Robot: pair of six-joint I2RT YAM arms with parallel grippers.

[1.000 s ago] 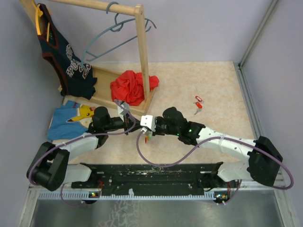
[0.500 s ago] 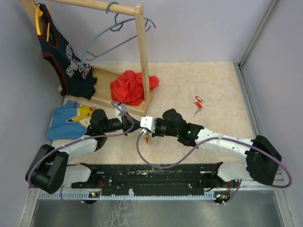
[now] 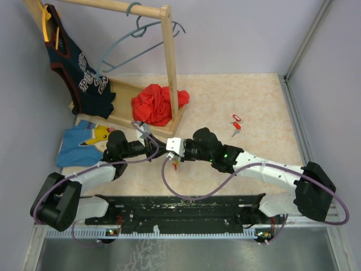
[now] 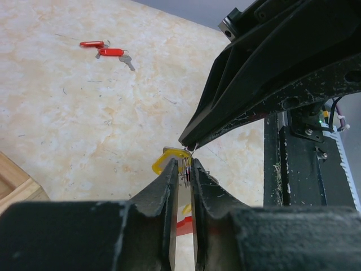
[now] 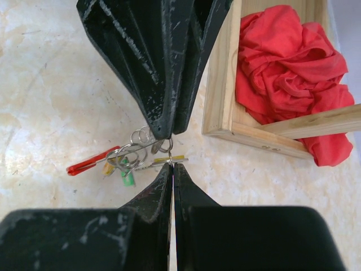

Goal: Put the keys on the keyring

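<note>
Beige tabletop point(image 3: 254, 101); bunched, bright-tagged keys point(image 5: 119, 164)

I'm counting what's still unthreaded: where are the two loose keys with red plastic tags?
The two red-tagged keys lie together on the beige table, right of centre in the top view, right of the red cloth, beyond the right arm.

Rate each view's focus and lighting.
Top external: even light, soft shadows, sharp, though the key bunch is too small to read. Left wrist: left gripper's fingers blurred; two red-tagged keys beyond are sharp. Right wrist: right gripper's fingers dark and soft; yellow-tagged key and red cloth crisp.
</note>
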